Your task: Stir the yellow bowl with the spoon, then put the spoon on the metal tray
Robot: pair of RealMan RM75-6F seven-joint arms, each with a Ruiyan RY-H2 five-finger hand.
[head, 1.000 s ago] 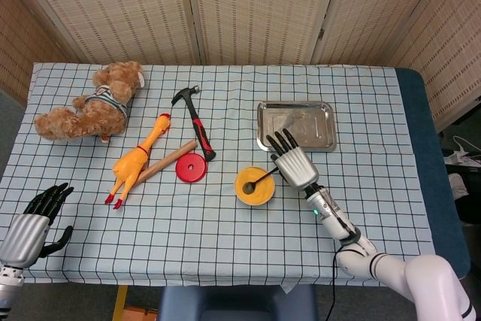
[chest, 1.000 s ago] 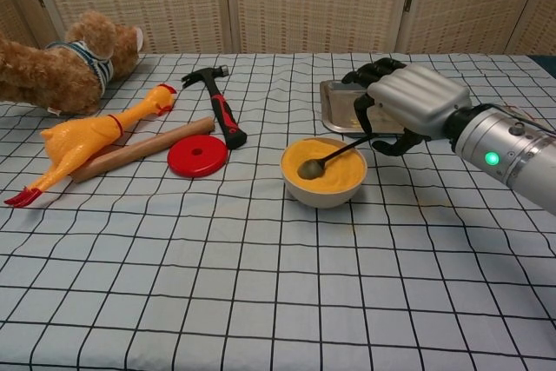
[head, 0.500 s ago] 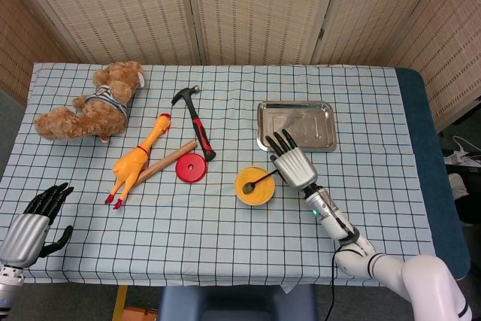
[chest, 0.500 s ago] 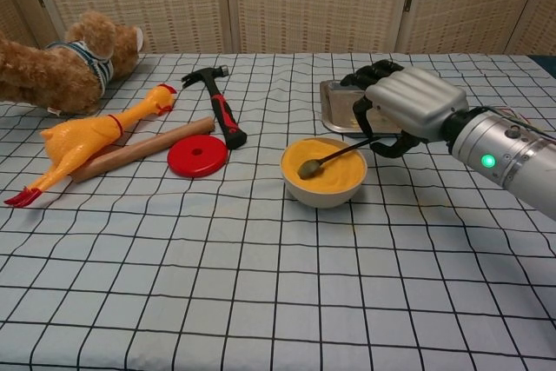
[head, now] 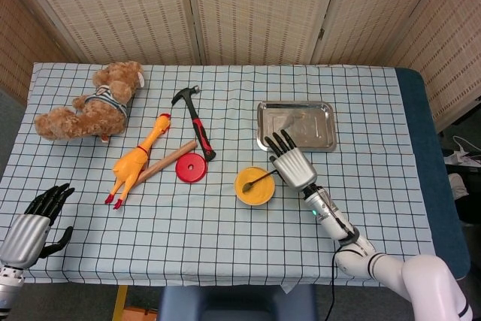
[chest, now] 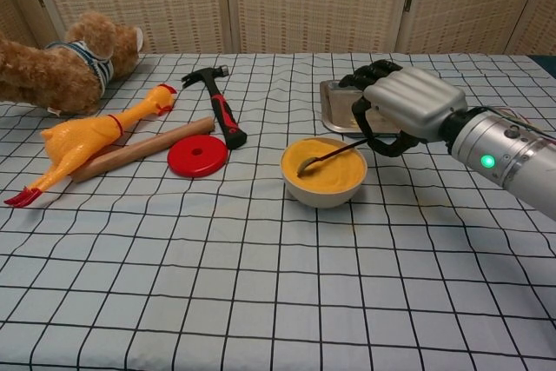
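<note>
Checked cloth, right half: my right hand (chest: 408, 106) pinches the spoon (chest: 330, 155), whose tip has swept left in the bowl (chest: 323, 182). Stirring underway, tray (head: 296, 125) later; left hand (head: 34, 223) spread at the near-left corner.

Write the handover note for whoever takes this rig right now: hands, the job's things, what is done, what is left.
Right hand holds the spoon by its handle, its bowl end down in the yellow bowl.
Left hand open at the near left table edge, holding nothing.
Metal tray sits just behind the bowl, nothing on it.
Done: spoon picked up and in the bowl.
Left: finish stirring, then lay the spoon on the tray.
</note>
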